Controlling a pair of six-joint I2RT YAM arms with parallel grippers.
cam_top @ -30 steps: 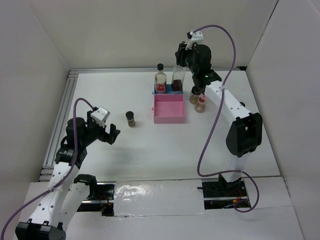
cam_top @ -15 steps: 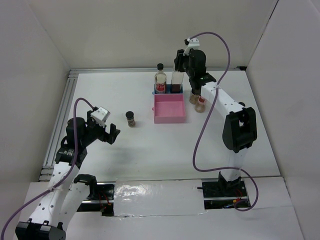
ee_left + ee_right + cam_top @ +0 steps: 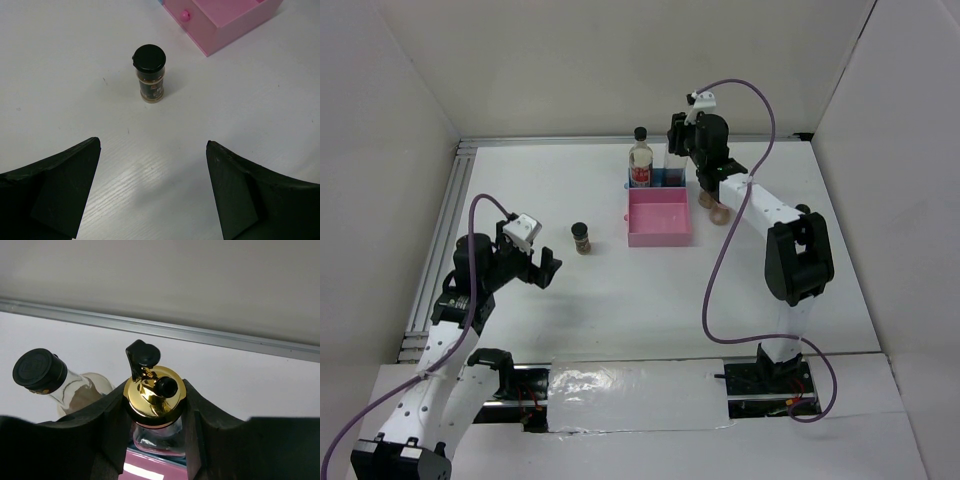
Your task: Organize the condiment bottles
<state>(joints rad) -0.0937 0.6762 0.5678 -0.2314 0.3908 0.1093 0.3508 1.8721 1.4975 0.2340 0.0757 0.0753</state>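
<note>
Bright, even light here, only soft shadows on the white table (image 3: 620, 300). The gold spout (image 3: 150, 397) catches a bit of glare; my left fingers (image 3: 55, 190) are just dark blobs.

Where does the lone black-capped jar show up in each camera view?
Top external: the jar stands alone on the table, left of the pink tray.
Left wrist: the jar is upper centre, with the tray's corner at top right.
Right wrist: not in it.
Shared landmark: the pink tray.
</note>
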